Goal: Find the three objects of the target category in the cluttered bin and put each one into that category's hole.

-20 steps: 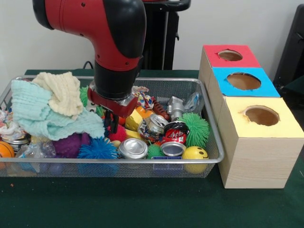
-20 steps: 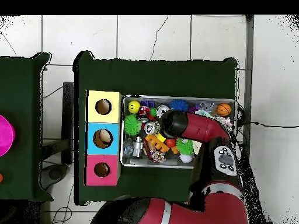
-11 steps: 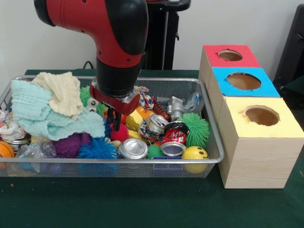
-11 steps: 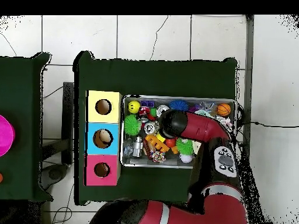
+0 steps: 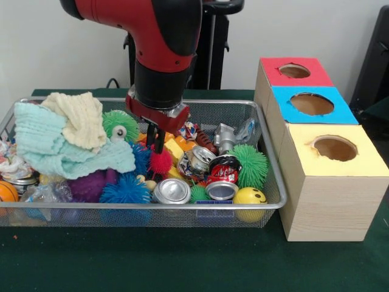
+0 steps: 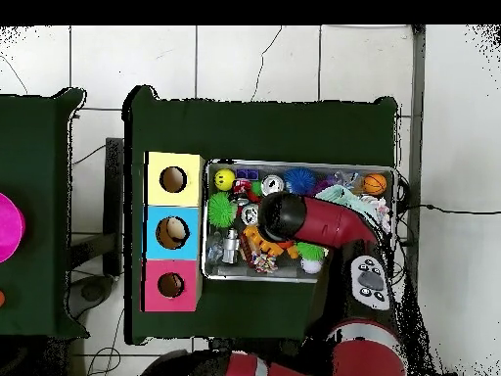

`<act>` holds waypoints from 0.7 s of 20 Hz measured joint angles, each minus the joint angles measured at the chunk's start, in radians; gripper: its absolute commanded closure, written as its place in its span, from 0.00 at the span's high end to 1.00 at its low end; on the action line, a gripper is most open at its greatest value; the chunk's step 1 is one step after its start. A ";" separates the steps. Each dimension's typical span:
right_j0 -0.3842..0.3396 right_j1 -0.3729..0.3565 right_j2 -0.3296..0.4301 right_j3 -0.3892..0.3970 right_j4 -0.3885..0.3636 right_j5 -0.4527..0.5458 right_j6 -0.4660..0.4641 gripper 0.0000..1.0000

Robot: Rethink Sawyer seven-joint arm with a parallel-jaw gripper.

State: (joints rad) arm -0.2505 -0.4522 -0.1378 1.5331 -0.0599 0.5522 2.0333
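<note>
The red and black arm (image 5: 159,55) comes down over the wire basket (image 5: 267,182) on the green bench (image 5: 182,261). Its hand (image 5: 156,143) holds a red spiky ball (image 5: 160,162). Soft cloths (image 5: 64,137) lie at one side. Three boxes with holes, red (image 5: 294,71), blue (image 5: 311,104) and yellow (image 5: 334,149), stand beside the basket.

A dark green worktop (image 5: 182,261) carried a wire mesh bin (image 5: 267,182) full of clutter and, just beside it, a wooden box (image 5: 328,201) with red, blue and yellow tops, each with a round hole.
</note>
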 measured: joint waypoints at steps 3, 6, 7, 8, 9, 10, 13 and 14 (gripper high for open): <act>0.002 -0.018 -0.004 0.033 0.000 -0.022 0.000 0.00; 0.006 -0.041 -0.011 0.081 0.001 -0.059 0.000 0.00; 0.007 -0.044 -0.012 0.089 0.001 -0.065 0.000 0.00; 0.015 -0.056 -0.015 0.115 0.001 -0.084 0.000 0.00; 0.017 -0.059 -0.016 0.122 0.001 -0.089 0.000 0.00; 0.022 -0.063 -0.019 0.130 0.002 -0.093 0.000 0.00; 0.033 -0.069 -0.025 0.147 0.005 -0.098 0.000 0.00; 0.045 -0.075 -0.031 0.161 0.012 -0.098 0.000 0.00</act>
State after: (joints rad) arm -0.2057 -0.5272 -0.1684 1.6941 -0.0482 0.4538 2.0333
